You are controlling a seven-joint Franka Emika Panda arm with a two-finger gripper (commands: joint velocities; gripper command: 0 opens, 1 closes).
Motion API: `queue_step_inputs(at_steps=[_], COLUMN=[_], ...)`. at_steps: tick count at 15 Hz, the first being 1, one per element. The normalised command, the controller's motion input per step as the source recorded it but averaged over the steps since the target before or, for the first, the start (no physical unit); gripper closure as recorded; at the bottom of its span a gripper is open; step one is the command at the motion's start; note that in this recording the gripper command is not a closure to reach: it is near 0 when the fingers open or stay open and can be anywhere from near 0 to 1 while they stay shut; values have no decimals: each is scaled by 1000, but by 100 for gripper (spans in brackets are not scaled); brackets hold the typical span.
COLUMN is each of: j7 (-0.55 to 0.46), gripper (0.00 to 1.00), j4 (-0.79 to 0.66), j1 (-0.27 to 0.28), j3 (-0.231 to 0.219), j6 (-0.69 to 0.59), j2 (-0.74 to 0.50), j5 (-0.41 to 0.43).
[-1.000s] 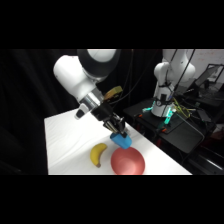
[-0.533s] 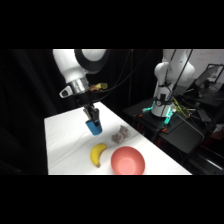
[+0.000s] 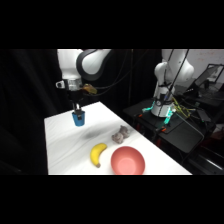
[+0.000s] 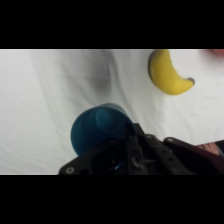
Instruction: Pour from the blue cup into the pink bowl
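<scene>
Claw (image 3: 78, 113) around blue cup (image 3: 78, 119)

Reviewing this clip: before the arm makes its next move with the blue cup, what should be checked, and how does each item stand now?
1. Blue cup held by gripper: ok.
2. Cup upright: ok in side view.
3. Cup off the table: ok, shadow below.
4. Cup above pink bowl: not ok, bowl sits apart, nearer the camera.
5. Banana and small grey object clear of bowl: ok.
6. Cup's contents: cannot tell.
</scene>
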Motion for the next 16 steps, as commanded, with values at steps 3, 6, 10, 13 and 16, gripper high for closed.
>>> queue_step_inputs(at_steps=[3,6,10,13,16], j7=[505,251,132,90,80], gripper=[3,3,4,5,2], j4=[105,189,190,142,141], j1=[104,23,-13,-15,-3], j3=[-117,-38,-1,25,22], j6=[171,-28,-104,-102,-104], j2=[253,225,129,79,79], j5=[-264,-67,14,60,59])
